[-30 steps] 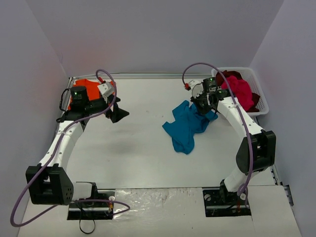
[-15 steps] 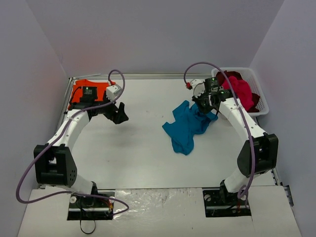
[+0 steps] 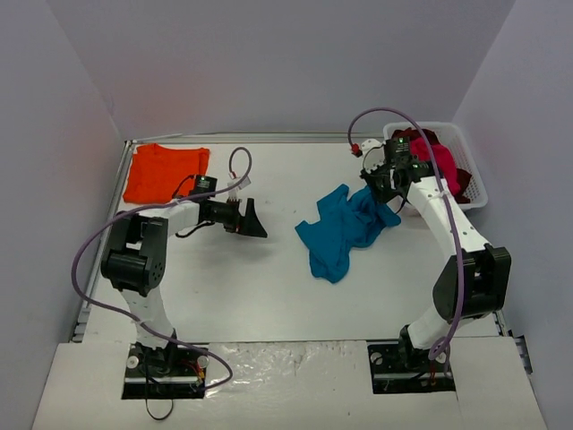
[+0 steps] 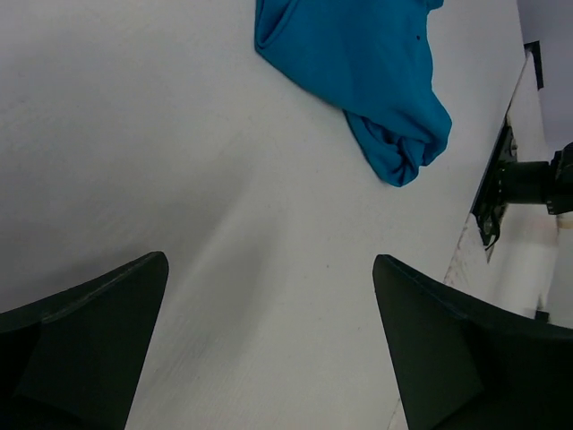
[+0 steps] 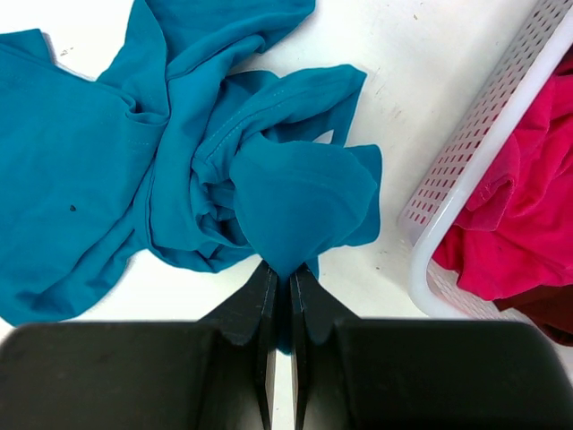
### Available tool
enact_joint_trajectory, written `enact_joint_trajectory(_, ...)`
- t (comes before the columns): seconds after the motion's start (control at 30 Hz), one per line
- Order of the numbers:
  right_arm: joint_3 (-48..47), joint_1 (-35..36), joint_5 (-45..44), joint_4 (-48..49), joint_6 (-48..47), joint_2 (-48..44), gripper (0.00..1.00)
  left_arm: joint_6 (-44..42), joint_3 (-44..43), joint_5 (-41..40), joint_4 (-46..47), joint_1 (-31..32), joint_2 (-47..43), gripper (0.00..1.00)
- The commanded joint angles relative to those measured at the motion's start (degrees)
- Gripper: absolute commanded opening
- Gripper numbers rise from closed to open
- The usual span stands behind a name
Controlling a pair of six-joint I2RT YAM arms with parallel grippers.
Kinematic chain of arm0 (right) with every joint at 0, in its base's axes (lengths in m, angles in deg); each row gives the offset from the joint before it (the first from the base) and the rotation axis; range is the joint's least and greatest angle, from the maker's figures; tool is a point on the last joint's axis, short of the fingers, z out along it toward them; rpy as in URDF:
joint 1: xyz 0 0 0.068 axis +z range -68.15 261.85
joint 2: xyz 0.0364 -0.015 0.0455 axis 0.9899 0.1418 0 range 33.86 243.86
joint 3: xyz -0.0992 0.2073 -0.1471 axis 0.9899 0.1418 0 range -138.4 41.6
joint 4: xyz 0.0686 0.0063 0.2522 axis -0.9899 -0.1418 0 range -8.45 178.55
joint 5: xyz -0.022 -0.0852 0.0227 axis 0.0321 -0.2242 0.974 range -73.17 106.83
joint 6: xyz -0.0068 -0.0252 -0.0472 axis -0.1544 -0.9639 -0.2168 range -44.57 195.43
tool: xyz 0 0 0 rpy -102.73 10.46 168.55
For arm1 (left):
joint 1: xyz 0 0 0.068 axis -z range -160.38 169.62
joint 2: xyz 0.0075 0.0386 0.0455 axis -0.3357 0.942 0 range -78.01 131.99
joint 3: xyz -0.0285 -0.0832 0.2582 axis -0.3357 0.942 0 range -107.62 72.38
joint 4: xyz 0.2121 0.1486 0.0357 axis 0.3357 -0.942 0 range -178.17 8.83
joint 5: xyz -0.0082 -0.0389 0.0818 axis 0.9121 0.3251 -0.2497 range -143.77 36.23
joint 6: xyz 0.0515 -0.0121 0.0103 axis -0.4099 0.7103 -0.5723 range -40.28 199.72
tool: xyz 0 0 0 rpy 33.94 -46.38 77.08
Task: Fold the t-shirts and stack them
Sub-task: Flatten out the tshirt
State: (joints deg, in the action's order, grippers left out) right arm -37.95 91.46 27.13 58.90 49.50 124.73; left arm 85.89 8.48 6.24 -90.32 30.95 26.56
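Right hand: fingers pressed together on a pinch of the teal-blue t-shirt, on a bunched fold at its far-right side, just beside the white slotted basket. The rest of the tee lies crumpled on the bench, right of centre, trailing off to the near left.

Left hand: fingers wide apart, nothing between them, low over bare bench. It's left of the tee, well apart from it, pointing its way.

Handling: thin, soft, light cloth with no stiffness. It'll drape and bunch, and one pinch only drags a wad. Can't tell if my hold is on a hem, a sleeve or a shoulder. My read: needs two holds on one edge (both shoulders or both hem corners) to spread it flat before any fold. Left hand should take the loose near-left edge. Risk is catching two layers at once.

Orange t-shirt: flat in the far-left corner, roughly squared off. Magenta-pink t-shirt and dark red t-shirt: heaped in the basket, not yet folded.
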Motion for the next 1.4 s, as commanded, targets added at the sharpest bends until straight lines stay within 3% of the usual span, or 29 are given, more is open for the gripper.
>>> enact_joint_trajectory(0.0,-1.58,-1.08,-0.11,-0.06,0.44,-0.52,0.00,9.46,-2.01,1.95,9.66,3.51,2.72,0.92)
enact_joint_trajectory(0.23,-1.05,-2.05,0.24,-0.06,0.53,-1.31,0.00,21.39,-8.16,4.33,17.48,8.44,14.42,0.78)
enact_joint_trajectory(0.53,-1.22,-2.66,0.07,-0.06,0.62,-1.13,0.00,27.39,-12.82,0.46,20.04,12.39,20.23,0.71)
enact_joint_trajectory(0.77,-0.78,-2.84,0.24,-0.06,0.45,-1.49,0.00,17.91,-22.23,-6.12,2.31,16.61,25.15,0.61)
enact_joint_trajectory(0.97,-0.78,-2.93,0.77,-0.06,0.36,-1.57,0.00,17.55,-24.17,-9.21,-0.78,18.63,28.40,0.52)
enact_joint_trajectory(1.0,-0.78,-2.93,0.77,-0.06,0.27,-1.57,0.00,17.56,-24.34,-9.38,-0.96,18.99,28.66,0.43)
enact_joint_trajectory(1.2,-0.78,-2.93,1.21,-0.06,0.27,-1.40,0.00,14.66,-25.66,-11.49,-4.39,21.45,29.72,0.19)
enact_joint_trajectory(1.37,-0.52,-3.01,1.65,-0.06,0.18,-1.66,0.00,13.52,-26.19,-14.04,-5.97,22.15,29.20,0.15)
